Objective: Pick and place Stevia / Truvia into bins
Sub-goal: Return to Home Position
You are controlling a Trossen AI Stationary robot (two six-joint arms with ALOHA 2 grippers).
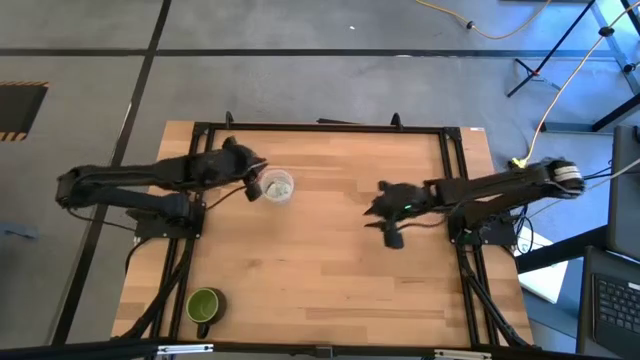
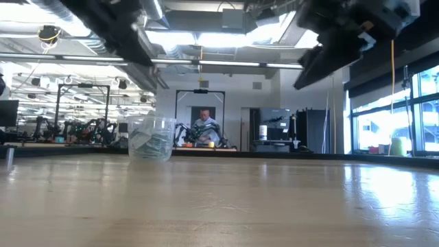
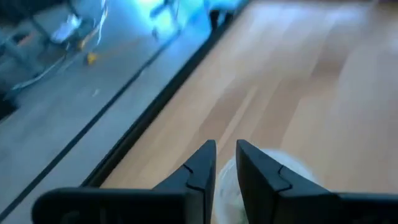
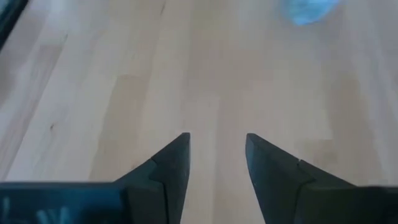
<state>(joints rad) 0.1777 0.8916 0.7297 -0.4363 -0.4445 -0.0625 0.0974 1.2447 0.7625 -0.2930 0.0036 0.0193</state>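
Observation:
The clear plastic cup (image 1: 277, 186) stands upright on its base on the far left part of the wooden table. Green and white sachets (image 2: 152, 145) are heaped inside it, as the low view shows through its wall (image 2: 151, 139). No sachet shows on the bare table. My left gripper (image 1: 256, 182) hovers just left of and above the cup's rim, its fingers a narrow gap apart with nothing between them; the whitish cup (image 3: 273, 171) shows under them. My right gripper (image 1: 385, 212) hangs open and empty above the table's right half (image 4: 217, 149), the cup (image 4: 308, 9) far ahead of it.
An opaque green mug (image 1: 205, 305) stands near the table's near left corner. A black frame (image 1: 320, 127) runs along the table's edges. Bare wood lies between the two arms. A person (image 2: 204, 127) sits far off in the room beyond the table.

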